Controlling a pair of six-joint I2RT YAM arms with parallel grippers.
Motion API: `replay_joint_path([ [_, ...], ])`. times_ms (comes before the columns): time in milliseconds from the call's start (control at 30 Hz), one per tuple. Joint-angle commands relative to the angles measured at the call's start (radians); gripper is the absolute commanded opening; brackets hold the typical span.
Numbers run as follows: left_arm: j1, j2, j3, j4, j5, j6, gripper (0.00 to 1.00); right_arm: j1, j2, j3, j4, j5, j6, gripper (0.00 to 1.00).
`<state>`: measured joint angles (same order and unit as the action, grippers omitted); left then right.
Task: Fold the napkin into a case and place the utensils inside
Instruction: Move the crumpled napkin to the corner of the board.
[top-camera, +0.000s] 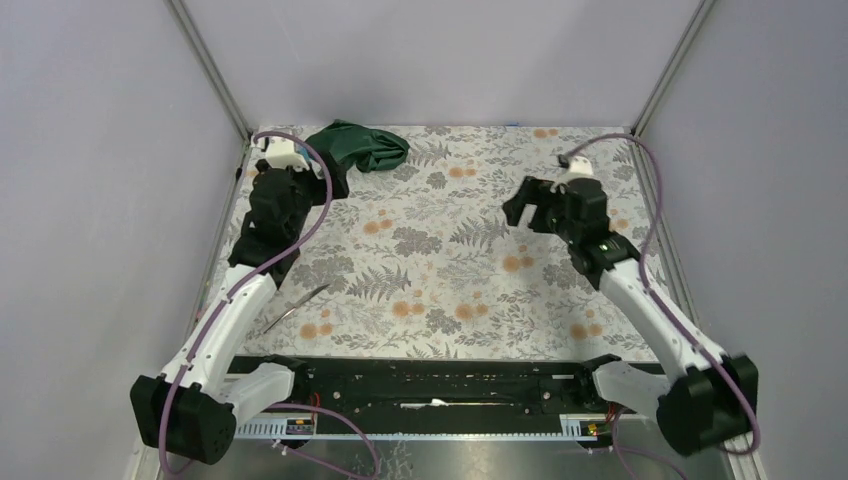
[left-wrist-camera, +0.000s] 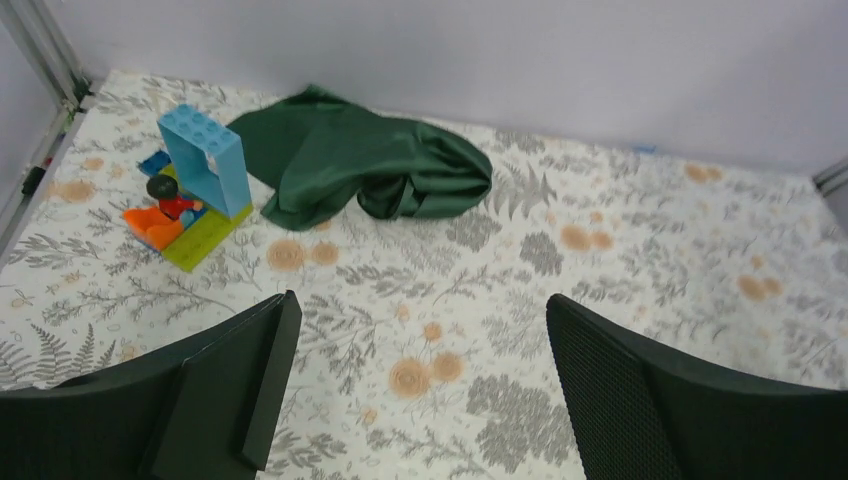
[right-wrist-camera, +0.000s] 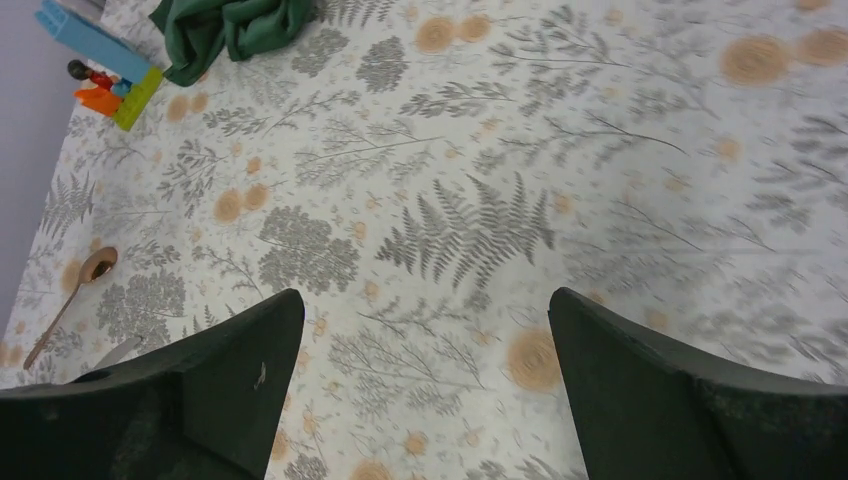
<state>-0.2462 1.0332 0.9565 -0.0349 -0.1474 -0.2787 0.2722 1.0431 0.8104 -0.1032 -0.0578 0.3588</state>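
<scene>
Toy blocks (left-wrist-camera: 196, 180) — beside napkin (left-wrist-camera: 350, 165), middle open

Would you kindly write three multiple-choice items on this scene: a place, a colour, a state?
1. Where lies the crumpled dark green cloth napkin? A. far left corner of the floral-covered table B. near right edge C. centre
2. Colour of the upright frame on the plastic toy block stack? A. pink B. light blue C. white
3. The left pincer and right pincer are? A. shut on the napkin B. holding a spoon C. open, empty
1 A, top view shows it by the back wall; 2 B, left wrist view shows blue; 3 C, jaws spread, nothing between.
</scene>
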Motion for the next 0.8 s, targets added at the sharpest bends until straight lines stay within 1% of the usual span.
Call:
replay_joint_path([
  [0, -0.03, -0.025, -0.007, 0.099, 0.028, 0.078, 0.99, 0.095, 0.194, 0.093, 0.111, 0.084, 0.048, 1.0],
  [67, -0.048, -0.034, -0.011, 0.099, 0.011, 0.092, 0.99, 0.133, 0.306, 0.133, 0.174, 0.104, 0.07, 1.0],
  [167, -0.083, -0.041, -0.018, 0.096, -0.023, 0.122, 0.99, 0.167, 0.505, 0.229, 0.279, 0.06, 0.149, 1.0],
  [200, -0.093, -0.041, -0.02, 0.096, -0.029, 0.128, 0.99, 0.172, 0.601, 0.269, 0.309, 0.036, 0.205, 1.0],
  [267, -0.108, -0.037, -0.02, 0.094, -0.027, 0.133, 0.99, 0.18, 0.741, 0.345, 0.393, -0.005, 0.29, 1.0],
  [367, -0.112, -0.035, -0.019, 0.092, -0.015, 0.128, 0.99, 0.186, 0.929, 0.45, 0.565, -0.066, 0.425, 1.0],
  [467, -0.113, -0.03, -0.021, 0.092, 0.01, 0.115, 0.99, 0.197, 1.093, 0.581, 0.677, -0.089, 0.528, 1.0],
  [633, -0.113, -0.021, -0.013, 0.092, 0.042, 0.104, 0.99, 0.206, 1.318, 0.795, 0.747, -0.106, 0.715, 0.99],
  [700, -0.113, -0.023, -0.015, 0.093, 0.044, 0.099, 0.99, 0.22, 1.402, 0.902, 0.745, -0.1, 0.762, 0.97],
  [767, -0.112, -0.022, -0.014, 0.092, 0.054, 0.095, 0.99, 0.235, 1.495, 1.037, 0.703, -0.096, 0.775, 0.95],
])
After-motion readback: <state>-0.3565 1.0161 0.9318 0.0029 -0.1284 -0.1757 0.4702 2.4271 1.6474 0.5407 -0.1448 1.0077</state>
